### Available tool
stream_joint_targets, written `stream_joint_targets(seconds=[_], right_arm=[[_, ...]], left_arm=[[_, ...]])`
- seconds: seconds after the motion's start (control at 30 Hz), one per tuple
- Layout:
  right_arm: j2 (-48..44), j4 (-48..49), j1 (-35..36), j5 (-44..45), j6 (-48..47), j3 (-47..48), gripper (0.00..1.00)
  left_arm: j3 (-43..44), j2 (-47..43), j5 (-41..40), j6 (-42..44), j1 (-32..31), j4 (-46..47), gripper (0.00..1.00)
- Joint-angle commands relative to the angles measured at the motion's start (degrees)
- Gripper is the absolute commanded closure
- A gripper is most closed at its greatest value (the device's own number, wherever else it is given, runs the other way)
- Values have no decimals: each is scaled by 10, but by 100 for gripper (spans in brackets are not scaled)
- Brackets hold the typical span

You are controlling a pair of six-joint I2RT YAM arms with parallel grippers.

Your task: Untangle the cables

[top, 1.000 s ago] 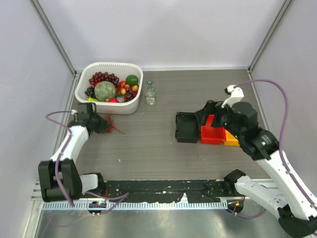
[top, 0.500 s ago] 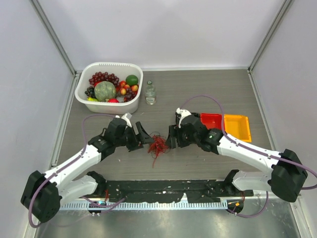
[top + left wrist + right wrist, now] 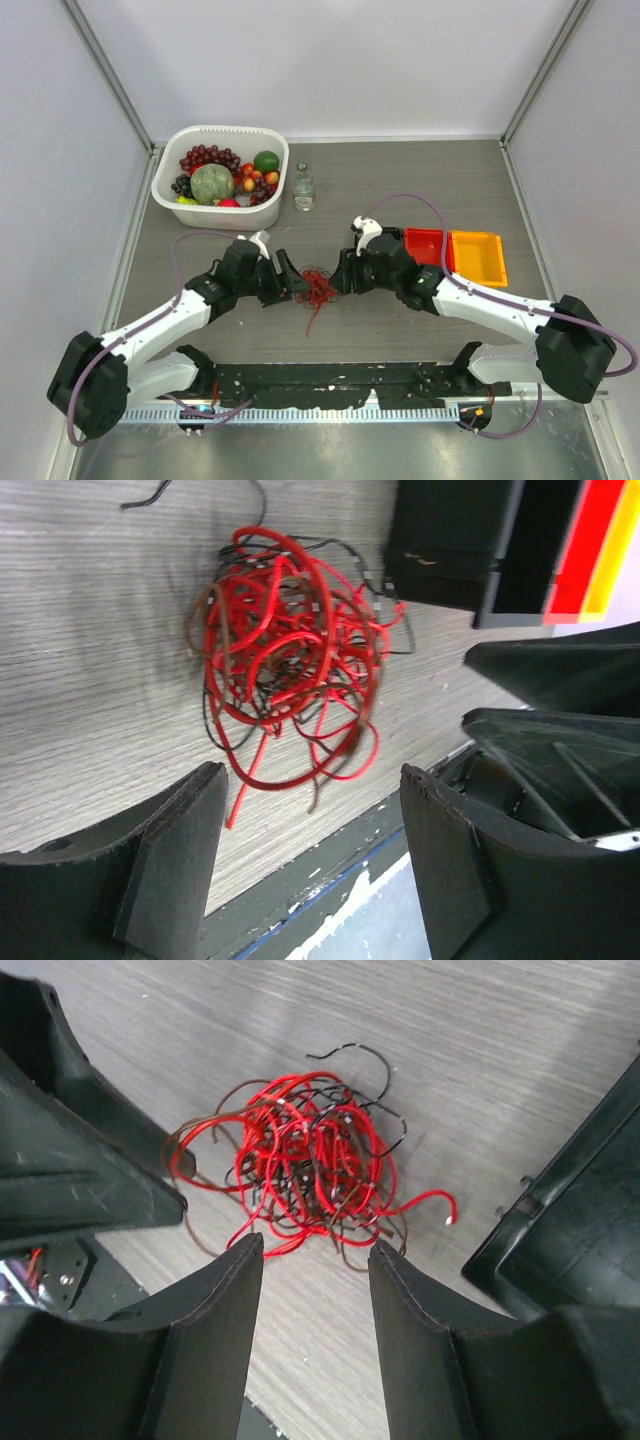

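Cables [image 3: 318,288] in tangled clump; left end effector [image 3: 299,284], right end effector [image 3: 339,280] flank it; both released, grasping nothing.

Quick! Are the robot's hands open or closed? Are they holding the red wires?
Left hand: open, holding nothing; the cables lie loose just ahead of it.
Right hand: open, holding nothing either.

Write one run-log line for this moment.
left pincer: open | right pincer: open | cables: one tangled clump, ungrasped, lying between both pincers
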Motion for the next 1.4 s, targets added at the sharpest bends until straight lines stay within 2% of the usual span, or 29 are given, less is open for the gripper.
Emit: stream_joint_targets(seconds=[0.0, 0.1, 0.23, 0.37, 0.4, 0.43, 0.6, 0.77, 0.9, 1.03, 1.2, 1.37], right_arm=[[58, 35, 3, 35, -49, 46, 49], [96, 24, 3, 35, -82, 75, 50], [137, 52, 2, 70, -100, 79, 50], [173, 42, 3, 87, -111, 106, 69], [178, 30, 4, 94, -108, 115, 84], [177, 25, 3, 94, -105, 118, 90], [101, -23, 10, 80, -91, 115, 99], [-24, -94, 11, 79, -86, 145, 99], [-120, -132, 11, 86, -90, 239, 99], [-191, -116, 11, 89, -89, 330, 99], [-234, -82, 11, 115, -88, 409, 99], [-231, -87, 11, 137, -123, 494, 99]], left_arm=[[2, 37, 30, 14, -3, 45, 27], [7, 40, 23, 21, -4, 44, 24], [39, 42, -18, 64, -4, -13, 16], [71, 87, -44, 88, -4, -29, 14], [80, 110, -48, 90, -4, -28, 14], [89, 141, -52, 92, -4, -26, 14], [118, 248, -70, 89, -10, 7, 15], [112, 291, -133, 63, -10, 8, 24], [75, 272, -174, 43, -8, 15, 30], [44, 245, -198, 32, -4, 13, 31], [9, 209, -216, 24, 2, 6, 32], [-8, 164, -233, 21, 9, -15, 32]])
